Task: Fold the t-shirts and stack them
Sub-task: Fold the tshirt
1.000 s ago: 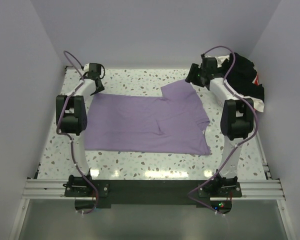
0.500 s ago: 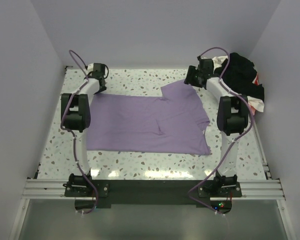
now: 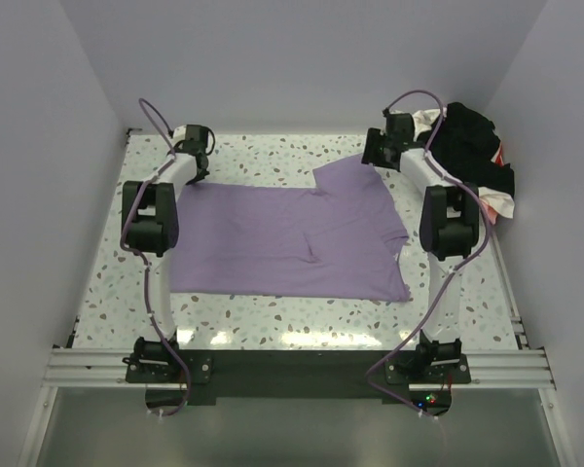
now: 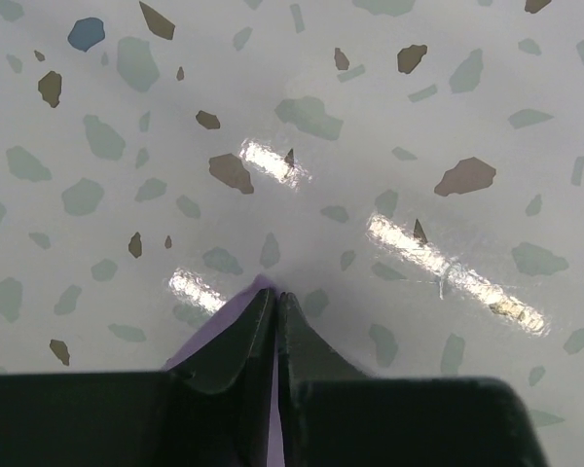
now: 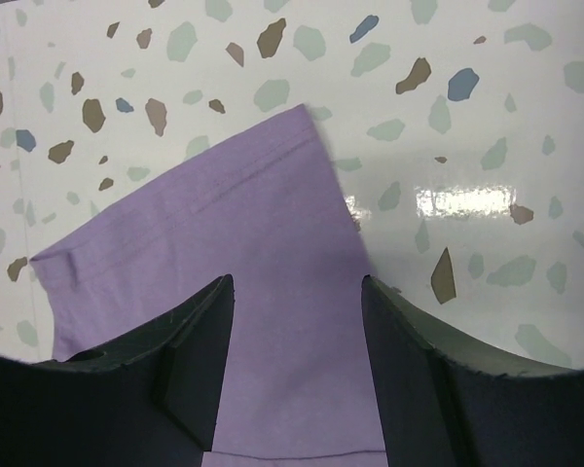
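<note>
The lilac t-shirt (image 3: 290, 241) lies spread flat on the speckled table (image 3: 273, 156), between the two arms, with its length running left to right. One sleeve extends toward the far edge on the right side.

Left arm: the left gripper (image 3: 193, 167) is positioned at the far left corner of the lilac t-shirt. In the left wrist view its fingers (image 4: 236, 345) are pressed together with the tips low against the table surface. A sliver of lilac cloth shows at the tips and in the seam between them, so the gripper is clamped on the corner of the lilac t-shirt.

Right arm: the right gripper (image 3: 378, 152) is positioned over the far sleeve. In the right wrist view its fingers (image 5: 190, 350) stand wide apart, the left one over the sleeve and the right one at its right edge, and the cloth runs between them. Contact between the fingers and the cloth cannot be determined.

A heap of other t-shirts (image 3: 472, 146), mostly black with white and a trace of red, sits at the far right by the wall, beside the right arm and apart from the lilac t-shirt
</note>
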`<state>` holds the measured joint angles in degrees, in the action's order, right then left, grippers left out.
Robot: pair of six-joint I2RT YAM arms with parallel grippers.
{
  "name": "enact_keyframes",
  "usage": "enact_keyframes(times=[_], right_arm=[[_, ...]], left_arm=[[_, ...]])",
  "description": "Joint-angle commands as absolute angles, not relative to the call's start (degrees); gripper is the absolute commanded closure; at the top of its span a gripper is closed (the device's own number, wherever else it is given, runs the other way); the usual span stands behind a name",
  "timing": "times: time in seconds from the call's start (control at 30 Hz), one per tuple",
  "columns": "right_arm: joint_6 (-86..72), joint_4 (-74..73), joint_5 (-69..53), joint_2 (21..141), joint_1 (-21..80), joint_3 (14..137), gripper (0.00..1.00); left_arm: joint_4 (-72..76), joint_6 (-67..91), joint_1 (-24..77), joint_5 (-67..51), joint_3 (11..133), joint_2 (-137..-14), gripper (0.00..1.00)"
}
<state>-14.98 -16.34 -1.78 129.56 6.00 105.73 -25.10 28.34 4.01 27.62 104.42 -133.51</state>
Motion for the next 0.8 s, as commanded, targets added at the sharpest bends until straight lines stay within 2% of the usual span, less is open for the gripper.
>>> enact_keyframes(times=[0.0,0.13,0.4,0.77], right_arm=[[-12.04,-18.54,2.37,131.66,6.15,109.77,0.41],[-11.25,-20.47,4.3,133.15,6.15,111.53,0.41],[-10.72,-22.76,4.84,137.54,6.15,116.01,0.42],[-11.43,-27.15,3.43,144.05,7.38,125.85,0.51]], left_arm=[[-25.31,28.39,4.13,29.18,105.65,-132.89,0.92],[-23.91,28.12,4.13,28.92,103.63,-131.4,1.0],[-22.59,27.77,4.13,27.07,102.83,-129.9,1.0],[-20.83,27.51,4.13,25.93,101.87,-129.64,1.0]])
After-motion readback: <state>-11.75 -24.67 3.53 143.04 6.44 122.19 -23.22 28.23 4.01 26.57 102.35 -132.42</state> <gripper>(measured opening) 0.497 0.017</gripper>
